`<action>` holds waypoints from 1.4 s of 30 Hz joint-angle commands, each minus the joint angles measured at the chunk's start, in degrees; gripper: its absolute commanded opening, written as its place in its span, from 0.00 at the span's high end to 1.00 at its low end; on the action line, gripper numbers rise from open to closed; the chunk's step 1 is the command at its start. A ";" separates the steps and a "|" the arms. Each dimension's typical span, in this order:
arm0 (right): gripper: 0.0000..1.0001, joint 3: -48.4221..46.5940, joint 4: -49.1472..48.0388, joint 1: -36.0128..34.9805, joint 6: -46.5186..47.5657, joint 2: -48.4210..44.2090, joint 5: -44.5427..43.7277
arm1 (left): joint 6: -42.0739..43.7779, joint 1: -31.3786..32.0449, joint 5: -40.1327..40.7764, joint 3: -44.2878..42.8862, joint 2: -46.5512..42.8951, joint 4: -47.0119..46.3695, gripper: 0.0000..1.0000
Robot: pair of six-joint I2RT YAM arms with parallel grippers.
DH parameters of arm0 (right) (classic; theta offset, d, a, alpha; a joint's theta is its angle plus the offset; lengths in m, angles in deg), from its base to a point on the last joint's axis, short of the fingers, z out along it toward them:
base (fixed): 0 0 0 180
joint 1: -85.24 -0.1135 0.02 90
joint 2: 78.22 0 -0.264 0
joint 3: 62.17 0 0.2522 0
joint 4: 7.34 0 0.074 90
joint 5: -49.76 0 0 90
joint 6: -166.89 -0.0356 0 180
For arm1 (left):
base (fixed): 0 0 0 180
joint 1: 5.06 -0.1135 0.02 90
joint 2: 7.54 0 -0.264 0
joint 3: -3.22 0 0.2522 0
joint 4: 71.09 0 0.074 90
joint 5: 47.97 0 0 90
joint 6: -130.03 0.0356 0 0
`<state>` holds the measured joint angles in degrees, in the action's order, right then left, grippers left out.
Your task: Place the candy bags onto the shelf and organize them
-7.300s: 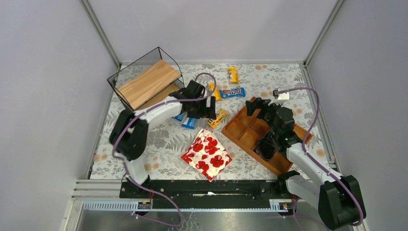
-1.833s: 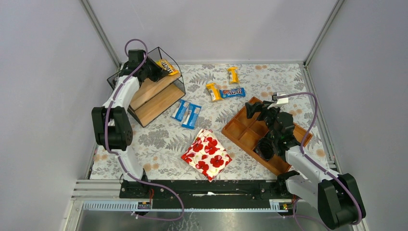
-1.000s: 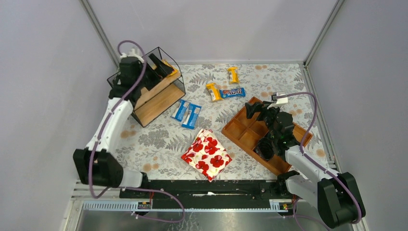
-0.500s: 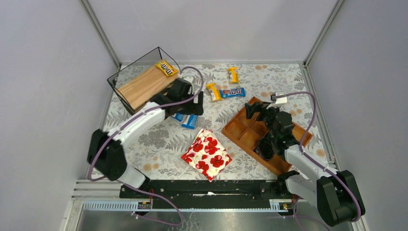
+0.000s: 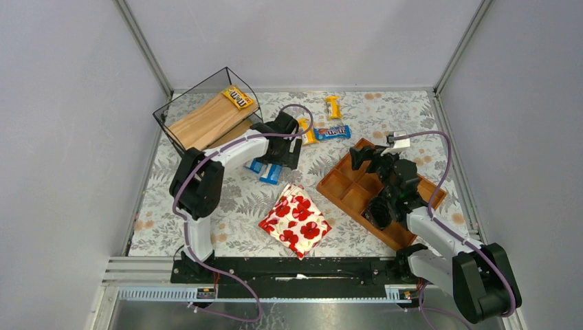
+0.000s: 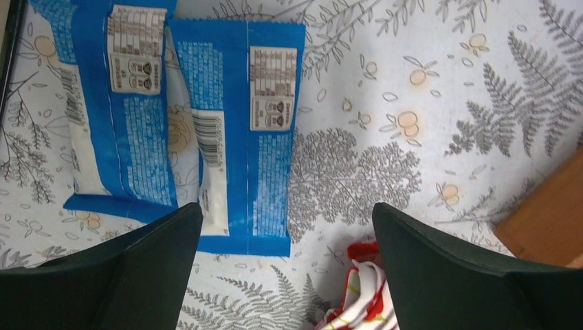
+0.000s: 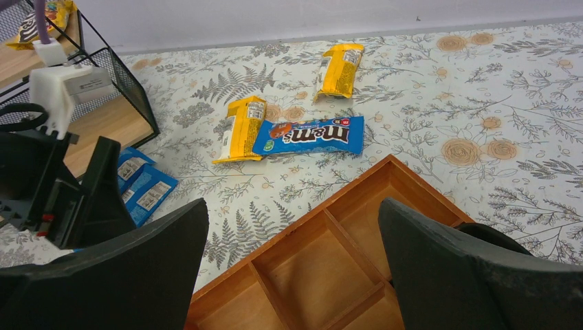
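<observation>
The shelf [image 5: 206, 122] stands at the far left, and one yellow candy bag [image 5: 237, 97] lies on its top board. Two blue candy bags [image 5: 267, 168] lie side by side on the table, back side up in the left wrist view [image 6: 234, 130]. My left gripper [image 5: 285, 150] hovers open and empty just right of them [image 6: 287, 275]. Two yellow bags [image 5: 333, 106] [image 5: 304, 130] and one blue bag [image 5: 333, 131] lie farther back; all three show in the right wrist view [image 7: 309, 136]. My right gripper [image 5: 366, 154] is open and empty above the wooden tray [image 7: 344, 265].
The reddish-brown compartment tray [image 5: 357, 196] lies at the right. A white pouch with red poppies [image 5: 294, 220] lies at the near middle; its corner shows in the left wrist view [image 6: 357, 292]. Grey walls enclose the table.
My left arm left the yellow bag on the shelf's top board and swung back down to the two blue bags. The right arm has hardly moved.
</observation>
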<state>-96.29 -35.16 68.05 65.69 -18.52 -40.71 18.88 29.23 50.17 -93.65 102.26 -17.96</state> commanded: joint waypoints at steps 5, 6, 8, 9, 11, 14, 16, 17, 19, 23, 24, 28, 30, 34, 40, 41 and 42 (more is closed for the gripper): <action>0.00 -1.25 -3.69 0.23 0.24 0.06 0.13 | 0.55 -4.41 1.36 -3.81 2.70 -0.64 0.01; 0.00 -1.26 -3.69 0.23 0.24 0.14 0.12 | 0.84 -4.64 2.57 -3.60 2.42 -1.13 0.01; 0.00 -1.24 -3.85 0.23 0.20 0.21 0.20 | 1.13 -4.90 6.29 -3.42 1.80 -2.04 0.01; 0.00 -1.24 -3.86 0.23 0.09 0.31 0.27 | 1.42 -4.85 8.22 -3.37 1.52 -2.97 0.01; 0.00 -1.24 -4.02 0.23 -0.05 0.49 0.37 | 2.27 -4.84 11.47 -2.55 0.98 -5.11 0.01; 0.00 -1.35 -3.98 0.23 -0.01 0.68 0.38 | 2.92 -5.29 15.84 -2.76 1.25 -5.83 0.07; 0.00 -1.26 -3.90 0.23 0.03 0.53 0.32 | 3.21 -5.96 17.26 -2.82 1.51 -5.46 0.08; 0.00 -1.24 -3.86 0.25 0.08 0.44 0.22 | 3.33 -6.61 16.80 -2.51 1.41 -5.41 0.08; 0.00 -1.17 -3.90 0.23 0.13 0.17 0.12 | 3.56 -7.56 15.64 -2.25 1.60 -5.42 0.05; 0.00 -1.06 -3.86 0.23 0.06 0.07 0.20 | 3.18 -8.87 14.01 -1.83 2.75 -5.56 0.03; 0.00 -1.04 -3.87 0.24 0.04 0.06 0.20 | 3.29 -8.88 14.26 -1.59 3.16 -5.83 0.05; 0.00 -0.96 -3.73 0.23 0.13 -0.30 -0.01 | 2.99 -8.80 14.02 -0.05 4.22 -6.07 0.07; 0.00 -0.87 -3.64 0.23 0.21 -0.65 -0.23 | 3.08 -8.80 14.14 0.13 4.82 -6.10 0.06; 0.00 -0.58 -3.59 0.23 0.29 -1.24 -0.36 | 2.54 -8.75 12.82 0.31 5.51 -5.73 0.07; 0.00 -0.41 -3.60 0.25 0.30 -1.63 -0.41 | 0.98 -6.62 10.70 1.73 5.16 -4.53 0.12; 0.00 -0.45 -3.59 0.27 0.30 -1.65 -0.41 | 0.56 -6.19 9.96 1.61 5.15 -4.17 0.12; 0.00 -0.47 -3.59 0.23 0.30 -1.69 -0.43 | -0.32 -5.89 8.96 1.44 5.24 -3.49 0.12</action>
<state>-96.29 -35.73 68.05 65.69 -19.07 -40.67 20.72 21.42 62.76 -92.36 107.83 -22.81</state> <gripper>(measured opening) 0.995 0.879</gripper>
